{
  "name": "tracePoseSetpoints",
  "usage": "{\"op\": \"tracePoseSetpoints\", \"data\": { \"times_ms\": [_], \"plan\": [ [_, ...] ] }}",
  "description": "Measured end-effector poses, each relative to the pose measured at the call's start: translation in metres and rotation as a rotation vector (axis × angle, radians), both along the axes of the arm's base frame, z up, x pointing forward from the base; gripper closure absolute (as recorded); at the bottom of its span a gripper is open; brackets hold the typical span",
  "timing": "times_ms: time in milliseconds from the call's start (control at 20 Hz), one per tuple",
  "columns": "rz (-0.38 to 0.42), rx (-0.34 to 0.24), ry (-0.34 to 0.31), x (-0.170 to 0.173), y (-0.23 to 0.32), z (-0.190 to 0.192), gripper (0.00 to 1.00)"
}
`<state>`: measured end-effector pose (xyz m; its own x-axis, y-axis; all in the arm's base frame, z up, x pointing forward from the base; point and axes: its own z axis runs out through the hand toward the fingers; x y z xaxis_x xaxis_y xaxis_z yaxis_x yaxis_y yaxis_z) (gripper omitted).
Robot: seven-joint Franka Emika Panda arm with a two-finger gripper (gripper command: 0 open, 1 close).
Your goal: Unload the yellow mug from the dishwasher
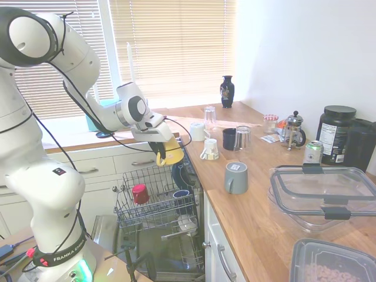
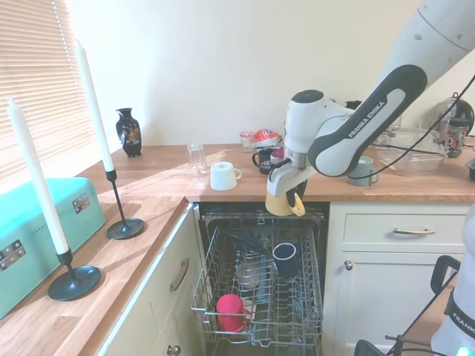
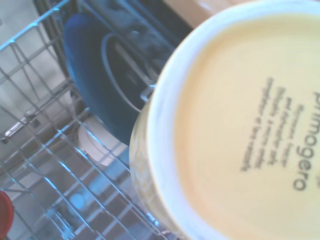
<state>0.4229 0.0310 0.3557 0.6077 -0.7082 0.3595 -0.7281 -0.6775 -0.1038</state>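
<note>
the jaws [image 1: 163, 150] are clenched on the yellow mug [image 1: 170, 154], which hangs in the air, lifted clear of the dishwasher [image 1: 164, 235]. the mug is turned with its base up toward the wrist; in the wrist view the pale base with the dark print "primogero" fills most of the picture [image 3: 240, 125]. in the second exterior view the mug [image 2: 283, 202] is level with the front edge of the wooden surface [image 2: 415, 185], and its handle points down and to the side.

straight below the jaws is the pulled-out wire rack [image 1: 154, 202]. a dark blue cup [image 1: 181, 194] stands in the rack under the mug, and the wrist view shows a dark blue plate just beside the mug's base. further out on the rack, well below the jaws, a red cup [image 1: 140, 193] lies in the front part. the dark inside of the dishwasher is under the rack.

beyond the jaws, on the surface, a white mug [image 1: 197, 131] stands near the edge, and a second white mug with print [image 1: 210, 149] is beside it. a grey mug [image 1: 236, 177] stands upside down on the surface, well apart from the jaws. a clear glass [image 1: 210, 116] and a dark vase [image 1: 227, 91] stand far behind, near the window.
</note>
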Motion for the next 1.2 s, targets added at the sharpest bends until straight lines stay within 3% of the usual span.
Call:
{"op": "tracePoseSetpoints", "data": {
  "times_ms": [200, 850, 1200],
  "plan": [
    [-0.04, 0.015, 0.001, -0.026, -0.03, 0.014, 1.0],
    [-0.126, 0.062, 0.046, -0.042, -0.129, 0.02, 1.0],
    [-0.112, 0.041, 0.077, 0.006, -0.149, 0.046, 1.0]
  ]
}}
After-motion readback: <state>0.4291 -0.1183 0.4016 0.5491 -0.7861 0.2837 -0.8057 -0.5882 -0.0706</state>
